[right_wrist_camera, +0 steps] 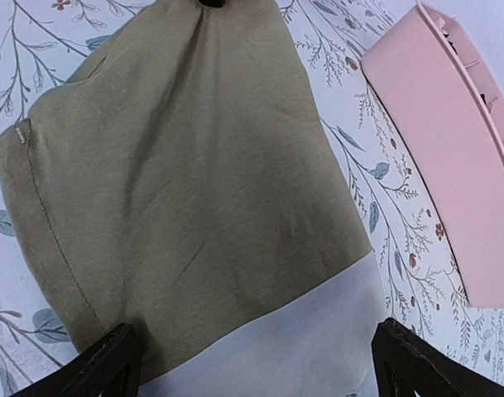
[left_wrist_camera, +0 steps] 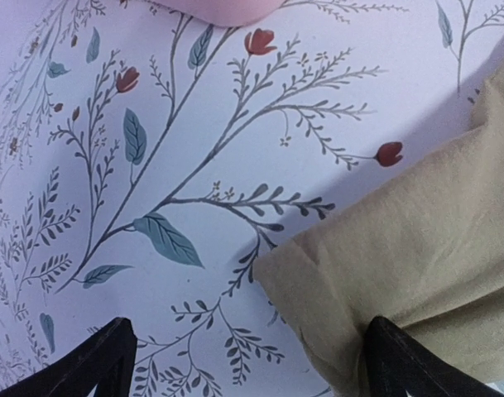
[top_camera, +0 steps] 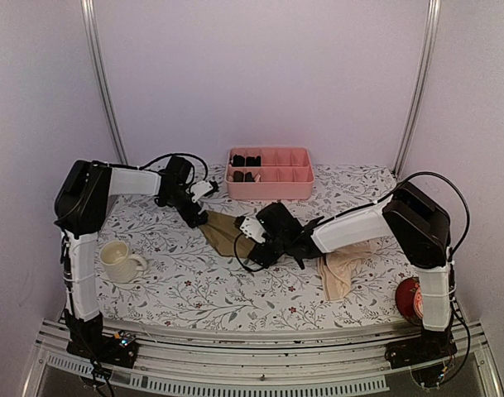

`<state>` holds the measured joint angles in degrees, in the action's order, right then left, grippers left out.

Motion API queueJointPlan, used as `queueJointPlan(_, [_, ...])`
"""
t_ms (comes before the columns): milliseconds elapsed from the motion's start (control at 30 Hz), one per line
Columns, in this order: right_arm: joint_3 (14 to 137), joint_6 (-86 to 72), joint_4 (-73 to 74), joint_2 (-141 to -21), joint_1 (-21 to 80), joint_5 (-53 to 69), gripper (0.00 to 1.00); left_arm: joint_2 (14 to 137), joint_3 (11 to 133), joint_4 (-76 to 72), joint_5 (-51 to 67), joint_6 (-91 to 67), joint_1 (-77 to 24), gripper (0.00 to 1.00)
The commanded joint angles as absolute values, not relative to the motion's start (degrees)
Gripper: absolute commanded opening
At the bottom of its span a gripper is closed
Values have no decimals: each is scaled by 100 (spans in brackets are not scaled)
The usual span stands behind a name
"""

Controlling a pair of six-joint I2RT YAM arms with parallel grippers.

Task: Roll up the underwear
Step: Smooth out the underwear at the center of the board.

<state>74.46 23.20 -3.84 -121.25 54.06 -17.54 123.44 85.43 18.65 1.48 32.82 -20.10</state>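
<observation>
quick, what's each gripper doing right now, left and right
left gripper: open, holding nothing, over the olive underwear edge
right gripper: open, holding nothing, above the same garment

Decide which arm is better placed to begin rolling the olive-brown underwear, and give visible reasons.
Probably the right. The right gripper hangs open over the olive-brown underwear, whose cream end lies between its jaws. The left gripper, also open, has only a corner of it by one jaw.

the olive-brown underwear [right_wrist_camera: 194, 182] has a cream-white band at one end. the other underwear [top_camera: 341, 271] is plain pale peach-beige. the counter [left_wrist_camera: 235, 124] is white, printed with grey-green leafy sprigs and small red buds. the tray [top_camera: 269, 188] is pink, the mug [top_camera: 119, 260] cream, the left fingers [left_wrist_camera: 103, 364] black.
</observation>
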Motion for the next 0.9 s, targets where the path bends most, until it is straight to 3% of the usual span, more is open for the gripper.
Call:
queueJointPlan(0, [7566,2241,371,-11904,5487,-1416,100,12050,8653,2200,627,3320,-1909,98])
queueJointPlan(467, [7270,1269,619,-10638,5175,-1962,99,10978,8376,2025,562,3252,-2024,99])
queueJointPlan(700, [7300,745,703,-11042,4564,-2290,99,10501,7523,1775,693,3291,-2811,98])
queueJointPlan(867, [7398,738,764,-11543,4392,-2447,99,10545,7025,1593,477,3261,-3404,92])
